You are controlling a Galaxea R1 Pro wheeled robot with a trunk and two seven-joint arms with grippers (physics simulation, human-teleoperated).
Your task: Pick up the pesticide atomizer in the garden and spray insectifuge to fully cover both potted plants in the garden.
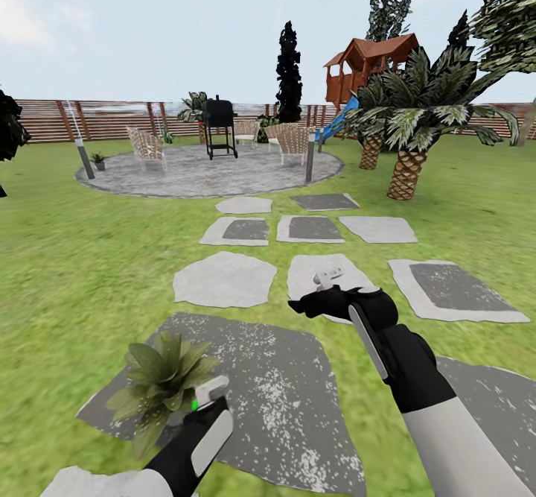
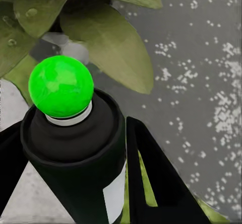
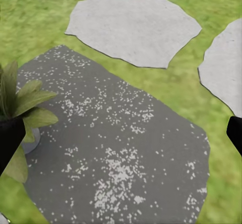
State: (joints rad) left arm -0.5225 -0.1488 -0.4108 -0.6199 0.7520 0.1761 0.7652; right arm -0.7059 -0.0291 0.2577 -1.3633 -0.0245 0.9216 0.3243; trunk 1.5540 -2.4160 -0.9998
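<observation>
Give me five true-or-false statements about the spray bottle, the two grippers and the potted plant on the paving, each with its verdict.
1. The left gripper is shut on the pesticide atomizer. True.
2. The atomizer's tip is red. False: it glows bright green.
3. The potted plant stands on a dark grey paving slab close beside the left gripper. True.
4. The right gripper holds a second bottle. False: it holds nothing and hangs over a pale stepping stone.
5. The plant's leaves bear droplets, seen in the left wrist view. True.
</observation>
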